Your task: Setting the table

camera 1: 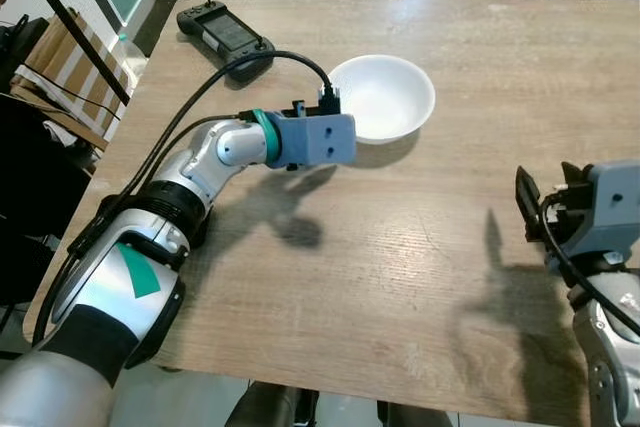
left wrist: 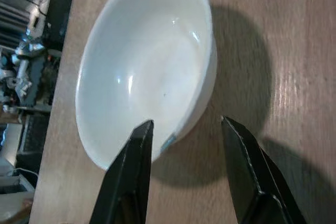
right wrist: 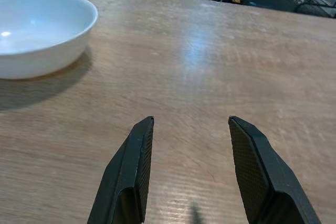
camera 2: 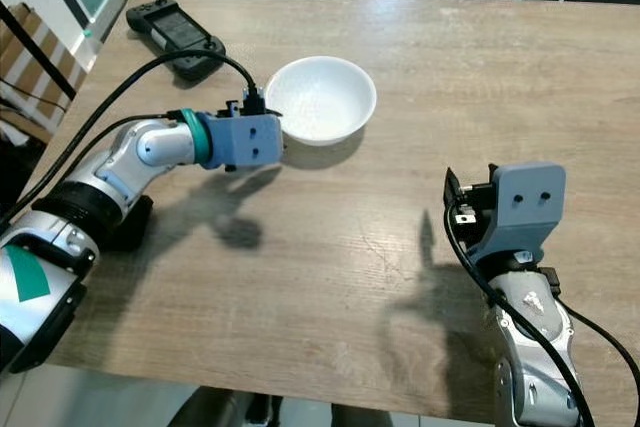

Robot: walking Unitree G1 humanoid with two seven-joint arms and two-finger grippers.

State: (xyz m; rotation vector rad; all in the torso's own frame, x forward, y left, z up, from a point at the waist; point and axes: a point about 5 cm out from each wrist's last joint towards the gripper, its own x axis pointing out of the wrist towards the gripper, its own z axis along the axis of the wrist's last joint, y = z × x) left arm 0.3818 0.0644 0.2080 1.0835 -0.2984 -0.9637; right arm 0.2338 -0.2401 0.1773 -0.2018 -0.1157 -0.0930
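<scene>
Bowl [camera 1: 381, 97], white, sat on the wooden table [camera 1: 450, 247] toward its far side; the left gripper [left wrist: 185, 129] straddled its near rim, fingers apart; the right gripper [right wrist: 190, 129] hovered well apart, fingers spread

The round glossy white bowl [camera 1: 382, 95] is plain, unpatterned; the light brown wood-grain table [camera 1: 450, 247] shows fine darker streaks; the flat black handheld controller [camera 1: 224, 37] has a whitish label and a greyer screen; the left gripper [left wrist: 185, 129] has matte black fingers, a blue-grey housing and a green band; the right gripper [right wrist: 190, 124] has black textured fingers.
</scene>
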